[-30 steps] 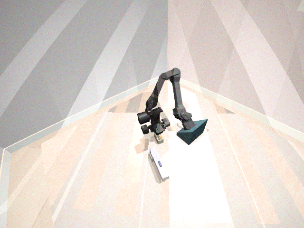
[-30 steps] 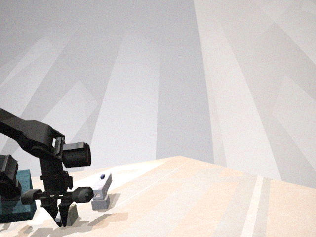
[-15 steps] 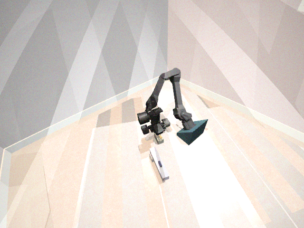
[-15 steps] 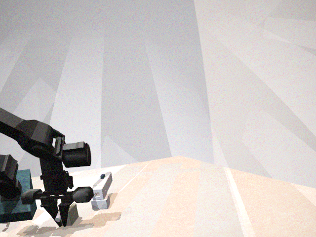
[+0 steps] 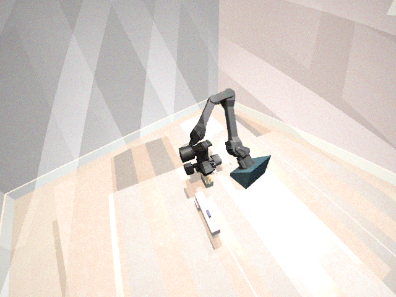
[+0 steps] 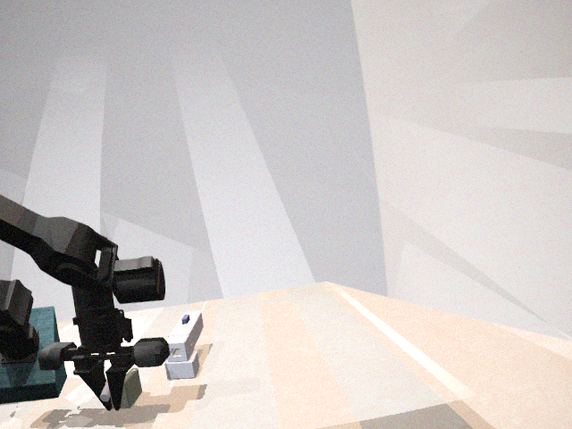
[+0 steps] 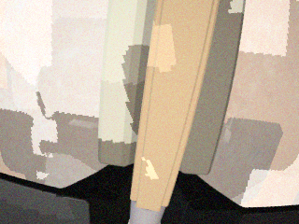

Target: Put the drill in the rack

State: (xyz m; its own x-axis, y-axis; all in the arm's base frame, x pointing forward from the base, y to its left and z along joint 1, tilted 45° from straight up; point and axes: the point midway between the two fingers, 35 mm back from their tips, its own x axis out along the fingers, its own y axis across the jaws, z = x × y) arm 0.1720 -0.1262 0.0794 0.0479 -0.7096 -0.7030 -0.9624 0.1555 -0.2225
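Note:
The drill (image 7: 173, 93) has a long tan body and a grey end. It lies lengthwise between the two walls of the grey-green rack (image 5: 208, 184) (image 6: 133, 389) (image 7: 114, 107); whether it touches the bottom is hidden. My gripper (image 6: 113, 407) (image 7: 149, 155) is shut on the drill's grey end, just outside the rack's near end and low over the floor. The pale lavender holder (image 5: 213, 224) (image 6: 184, 340) stands apart, with a small blue key (image 5: 208, 213) (image 6: 185, 318) on top and an opening in its end face.
The arm's teal wedge-shaped base (image 5: 255, 171) (image 6: 46, 327) stands beside the rack. The holder's upper block rests on a pale support block (image 6: 181, 370) at the end nearest the rack. The floor meets the walls at a pale skirting far behind the arm.

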